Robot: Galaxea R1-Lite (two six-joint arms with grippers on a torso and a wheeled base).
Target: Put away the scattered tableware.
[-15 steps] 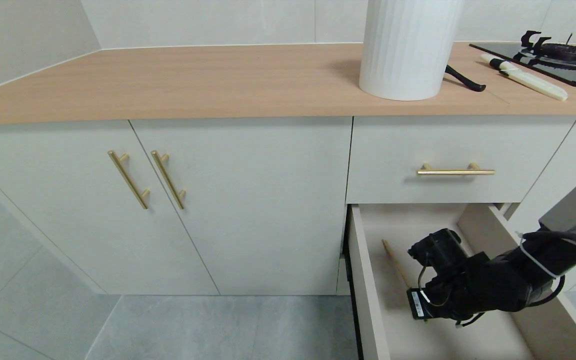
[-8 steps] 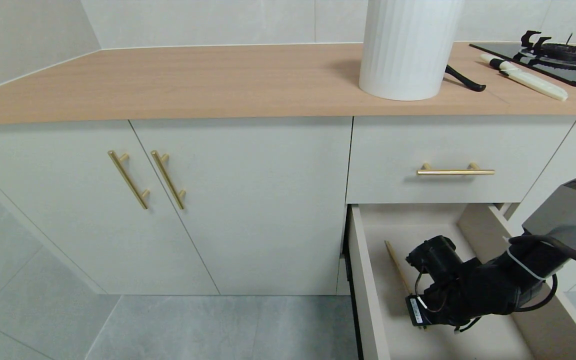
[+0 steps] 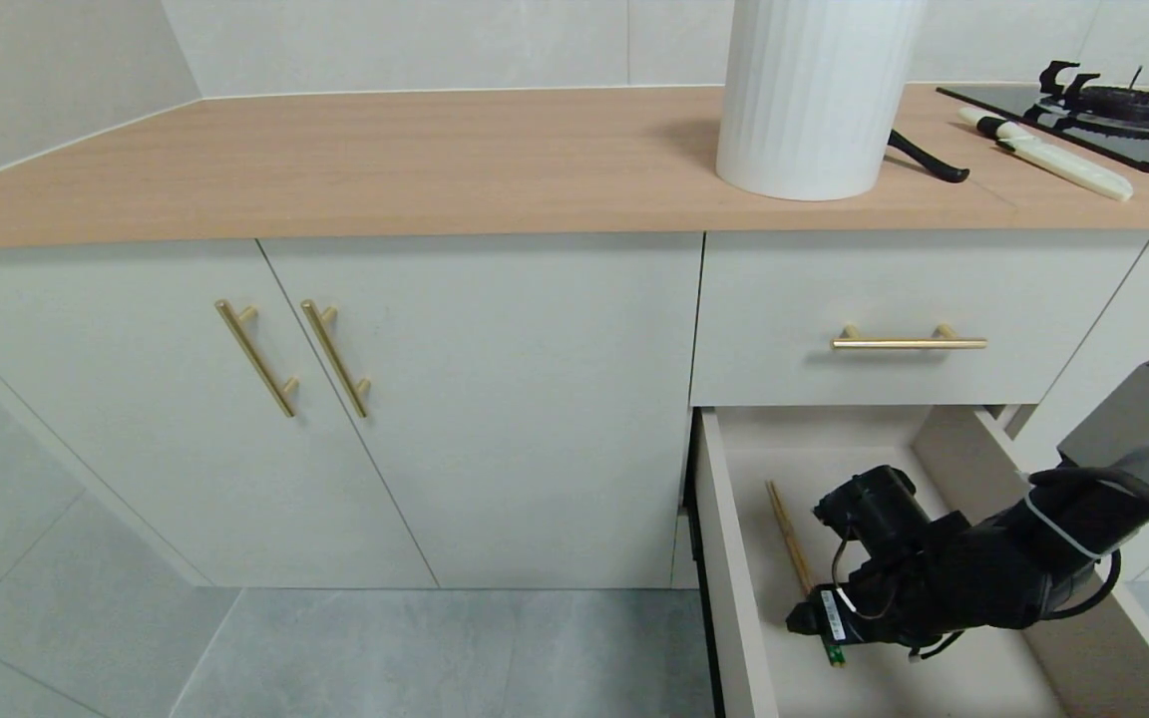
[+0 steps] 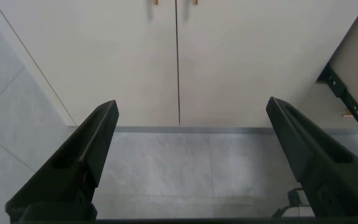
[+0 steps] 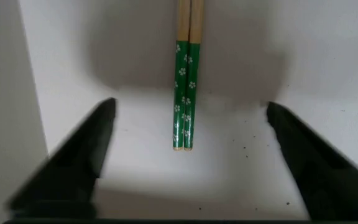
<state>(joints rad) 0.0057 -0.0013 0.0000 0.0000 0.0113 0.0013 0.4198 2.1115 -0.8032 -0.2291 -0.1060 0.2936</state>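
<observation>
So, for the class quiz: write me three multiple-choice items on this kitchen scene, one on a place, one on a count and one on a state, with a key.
1. Where do the wooden chopsticks with green flowered ends lie?
A) on the wooden counter
B) in the open pale lower drawer
C) on the grey floor

2. How many chopsticks are there?
A) one
B) two
C) four

3. How is the right gripper?
A) open
B) shut on the chopsticks
C) shut on a brass handle

Key:
1 B, they lie inside the drawer's walls.
2 B, two sticks lie side by side.
3 A, its jaws stand wide apart, clear of the chopsticks.
</observation>
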